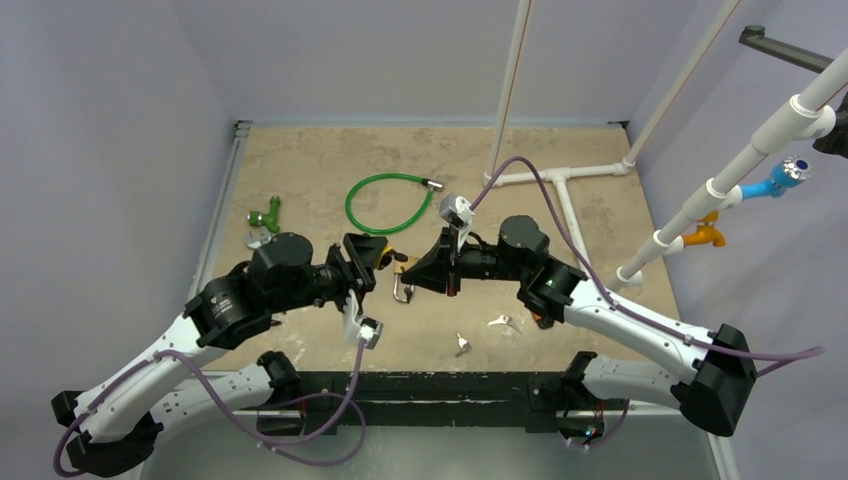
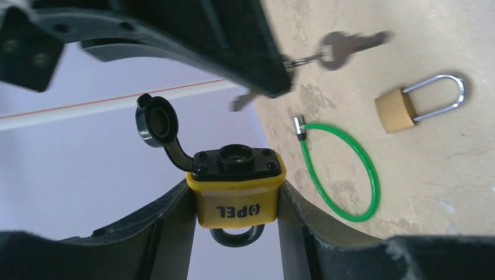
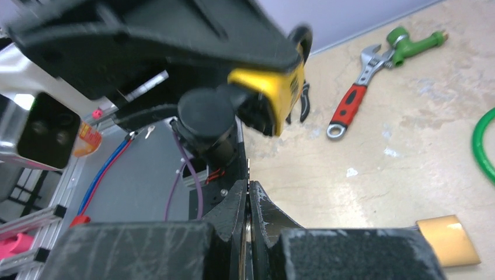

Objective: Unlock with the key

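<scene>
My left gripper [image 1: 370,258] is shut on a yellow padlock [image 2: 236,189], gripping its two sides. The lock's black keyhole end [image 2: 236,158] faces away from the wrist, and its rubber cap [image 2: 156,121] is flipped open. My right gripper [image 1: 434,268] is shut on a key, seen edge-on as a thin metal strip [image 3: 248,175] between the fingers. It sits just opposite the padlock [image 3: 271,81], a short gap apart. A spare key [image 2: 344,49] hangs on a ring from the right gripper [image 2: 204,35].
A brass padlock [image 1: 403,290] lies on the table below the grippers. Loose keys [image 1: 461,343] [image 1: 505,322] lie near the front. A green cable loop [image 1: 388,200], a green nozzle [image 1: 265,215] and a red-handled wrench [image 3: 350,105] lie further back. A white pipe frame [image 1: 560,180] stands at the right.
</scene>
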Controlling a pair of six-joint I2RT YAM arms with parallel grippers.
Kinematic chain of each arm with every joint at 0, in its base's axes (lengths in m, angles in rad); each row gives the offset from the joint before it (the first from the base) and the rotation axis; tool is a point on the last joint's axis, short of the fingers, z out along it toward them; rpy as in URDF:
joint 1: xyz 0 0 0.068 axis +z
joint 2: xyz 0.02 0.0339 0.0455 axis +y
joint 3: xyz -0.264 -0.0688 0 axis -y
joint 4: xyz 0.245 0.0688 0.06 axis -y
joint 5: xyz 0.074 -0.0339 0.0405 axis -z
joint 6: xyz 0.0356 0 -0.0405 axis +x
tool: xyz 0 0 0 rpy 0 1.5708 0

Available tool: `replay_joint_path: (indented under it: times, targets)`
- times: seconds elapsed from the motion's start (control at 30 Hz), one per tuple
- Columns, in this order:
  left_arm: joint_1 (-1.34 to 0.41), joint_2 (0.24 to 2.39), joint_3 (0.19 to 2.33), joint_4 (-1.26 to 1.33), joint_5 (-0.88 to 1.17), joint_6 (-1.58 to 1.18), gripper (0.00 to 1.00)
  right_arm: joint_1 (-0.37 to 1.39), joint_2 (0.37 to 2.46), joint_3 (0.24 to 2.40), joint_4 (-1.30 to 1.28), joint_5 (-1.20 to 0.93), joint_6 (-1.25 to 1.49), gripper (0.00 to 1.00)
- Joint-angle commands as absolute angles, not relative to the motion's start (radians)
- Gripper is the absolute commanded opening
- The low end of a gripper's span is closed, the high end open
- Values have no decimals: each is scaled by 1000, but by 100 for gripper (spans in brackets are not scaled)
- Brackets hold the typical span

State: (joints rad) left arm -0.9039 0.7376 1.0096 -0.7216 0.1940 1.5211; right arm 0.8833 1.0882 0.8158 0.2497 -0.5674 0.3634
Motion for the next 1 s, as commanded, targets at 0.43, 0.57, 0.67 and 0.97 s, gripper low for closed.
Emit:
replay_joint_path:
  times: [0.43,0.57,0.67,0.97]
  targets:
    - [-907,779,1172,-653,251,1289,0,921,1177,951,183,-689,297,0]
    - [-908,769,1164,-684,266,1322,0,921,1176,953,225,-727,312,0]
    - [-912,769,1171,-692,274,1331,0,922,1184,957,259,-763,329,0]
    - [-928,759,1174,-699,271,1341,0,922,1218,994,275,-790,335,0]
